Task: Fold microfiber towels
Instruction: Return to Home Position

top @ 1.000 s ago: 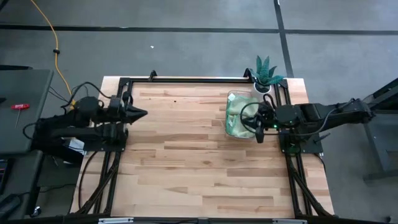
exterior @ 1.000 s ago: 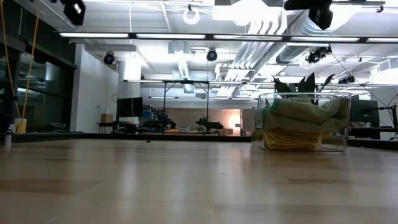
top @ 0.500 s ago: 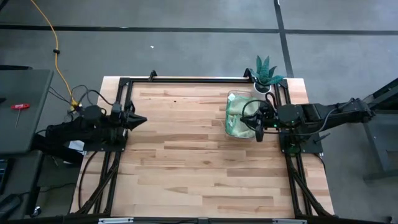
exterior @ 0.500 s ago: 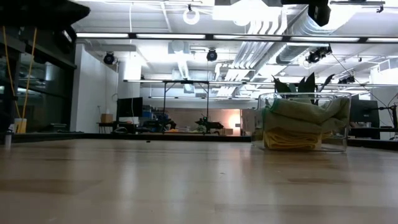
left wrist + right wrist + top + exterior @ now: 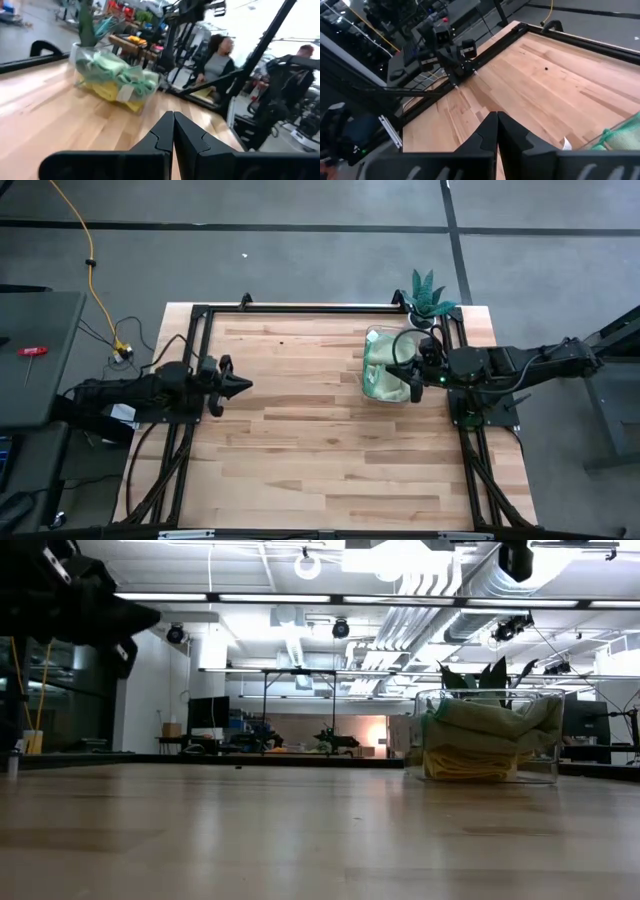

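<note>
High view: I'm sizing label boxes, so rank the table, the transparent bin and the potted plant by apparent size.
Largest: the wooden table.
Then the transparent bin and the potted plant look alike. The right gripper hides part of the bin, so I won't rank those two.

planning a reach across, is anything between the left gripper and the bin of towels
Nothing visible does: bare table lies between the left gripper, near the left edge, and the transparent bin holding the towels. The right gripper sits over the bin's far side.
</note>
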